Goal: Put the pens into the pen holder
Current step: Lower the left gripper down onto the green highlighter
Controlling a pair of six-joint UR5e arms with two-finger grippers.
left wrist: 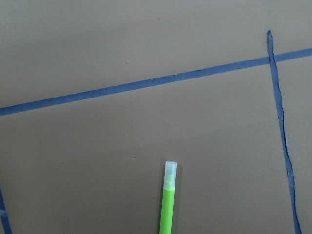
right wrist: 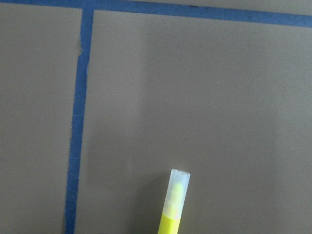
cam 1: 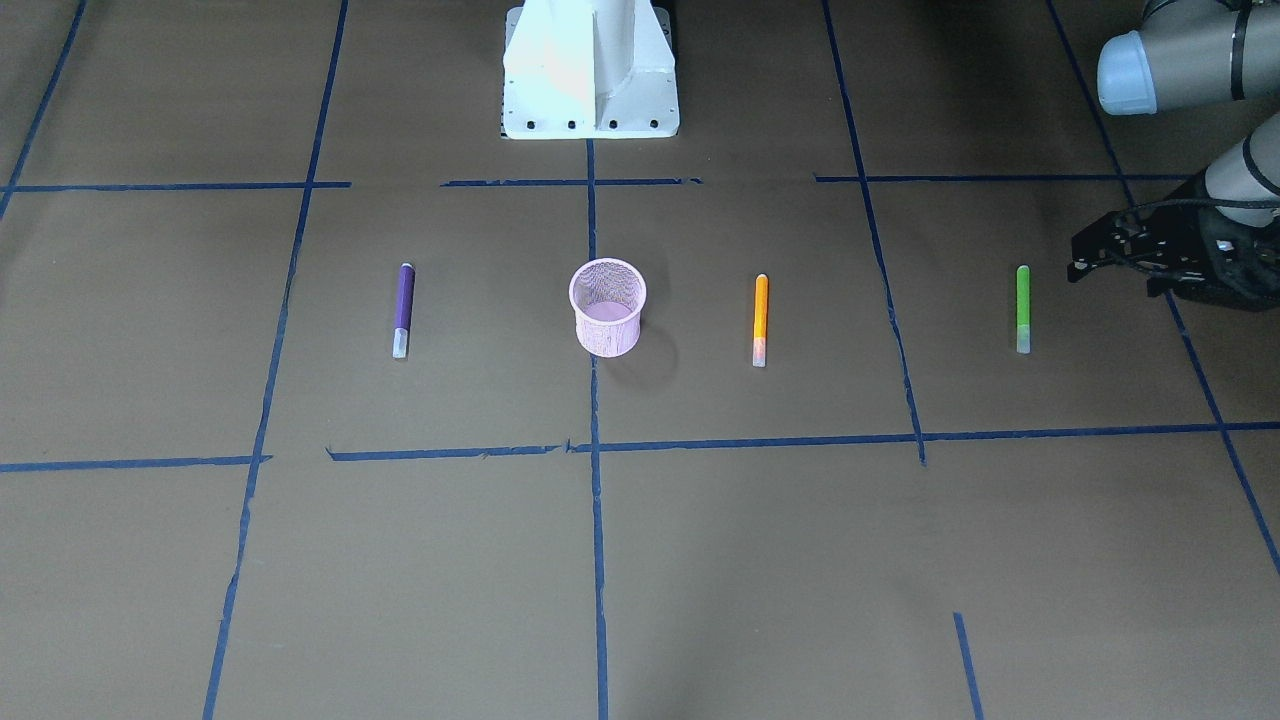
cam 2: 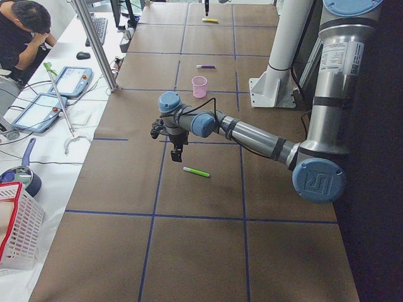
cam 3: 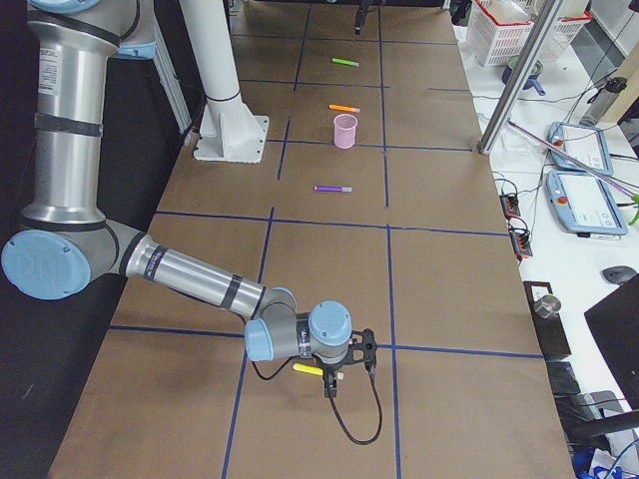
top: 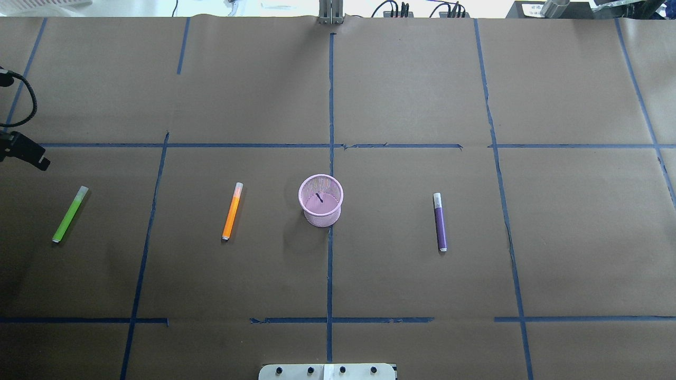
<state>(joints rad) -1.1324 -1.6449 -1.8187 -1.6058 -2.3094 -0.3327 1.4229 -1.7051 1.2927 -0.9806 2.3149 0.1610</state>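
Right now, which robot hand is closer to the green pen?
Left. The left gripper hangs beside the green pen; the right gripper is far away, by a yellow pen.

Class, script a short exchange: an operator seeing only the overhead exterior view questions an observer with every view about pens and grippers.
Operator: I see the purple pen, orange pen and green pen. Any more?
Observer: Yes, a yellow pen lies by the right gripper, beyond your right edge.
Operator: Is the left gripper on the green pen?
Observer: No, it hovers beside that pen, not touching.
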